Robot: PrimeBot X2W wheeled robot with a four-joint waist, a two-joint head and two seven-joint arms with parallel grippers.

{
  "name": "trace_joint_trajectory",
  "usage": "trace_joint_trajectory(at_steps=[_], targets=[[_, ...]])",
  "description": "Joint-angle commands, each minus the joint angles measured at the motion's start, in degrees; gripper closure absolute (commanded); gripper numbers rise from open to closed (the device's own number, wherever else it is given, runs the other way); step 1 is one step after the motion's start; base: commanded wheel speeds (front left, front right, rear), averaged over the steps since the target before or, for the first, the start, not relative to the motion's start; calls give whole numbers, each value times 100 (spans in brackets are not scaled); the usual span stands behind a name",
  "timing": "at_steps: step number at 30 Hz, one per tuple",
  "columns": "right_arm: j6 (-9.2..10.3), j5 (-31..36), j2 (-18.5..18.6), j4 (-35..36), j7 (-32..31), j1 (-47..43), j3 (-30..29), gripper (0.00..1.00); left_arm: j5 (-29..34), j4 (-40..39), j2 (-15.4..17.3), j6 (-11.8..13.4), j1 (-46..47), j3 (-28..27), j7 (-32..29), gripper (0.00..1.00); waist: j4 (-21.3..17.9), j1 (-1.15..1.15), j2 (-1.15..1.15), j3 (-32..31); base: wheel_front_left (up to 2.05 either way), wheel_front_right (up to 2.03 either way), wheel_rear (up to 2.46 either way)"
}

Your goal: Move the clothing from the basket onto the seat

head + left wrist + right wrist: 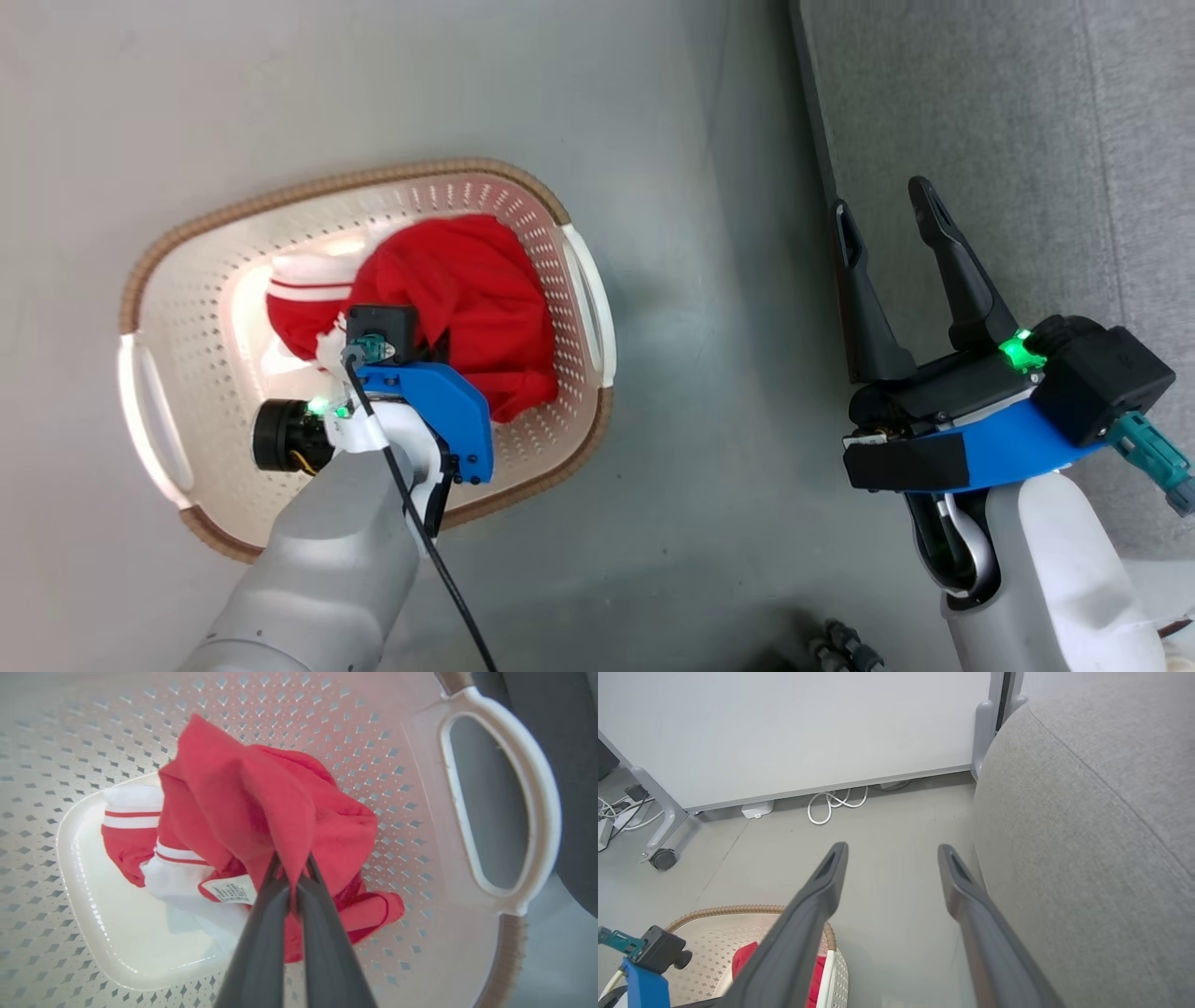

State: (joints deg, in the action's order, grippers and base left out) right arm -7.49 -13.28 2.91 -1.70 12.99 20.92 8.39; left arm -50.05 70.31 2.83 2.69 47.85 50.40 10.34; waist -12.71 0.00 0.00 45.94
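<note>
The red clothing [467, 280] with white stripes lies bunched in the cream perforated basket [187, 280] on the floor. My left arm reaches down into the basket. In the left wrist view my left gripper [293, 868] is shut on a fold of the red clothing [243, 793], pinched between the two dark fingers; a white label [231, 889] shows beside them. My right gripper [887, 219] hangs open and empty at the edge of the grey seat [1027, 140]. From the right wrist, the right gripper [892, 851] points past the seat [1087, 835] and the basket [719, 947].
Grey floor [709, 420] lies between the basket and the seat. A white board on a wheeled frame [663, 858] and loose white cables [831, 805] stand at the far side. The basket's white handle [504, 798] is close to my left gripper.
</note>
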Motion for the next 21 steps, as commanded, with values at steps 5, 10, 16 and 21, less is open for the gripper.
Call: trace_joint_trajectory(at_steps=[5,10,16,21], targets=[[-1,26,-2,-101,-48,70,-44,0,-122,-181,8,-145,-164,130,143,100,207,0,0,-576,0,0,0],[-1,49,-2,-206,-128,-55,-72,0,-115,-360,7,-342,-312,392,300,100,362,0,0,-1139,0,0,0],[-2,84,-1,-408,-273,-304,-105,0,-209,-610,6,-524,-553,734,383,100,566,0,0,-1962,0,0,0],[-1,97,-1,-540,-392,-595,-161,0,-306,-953,6,-581,-707,1026,436,100,735,0,0,-2604,0,0,0]])
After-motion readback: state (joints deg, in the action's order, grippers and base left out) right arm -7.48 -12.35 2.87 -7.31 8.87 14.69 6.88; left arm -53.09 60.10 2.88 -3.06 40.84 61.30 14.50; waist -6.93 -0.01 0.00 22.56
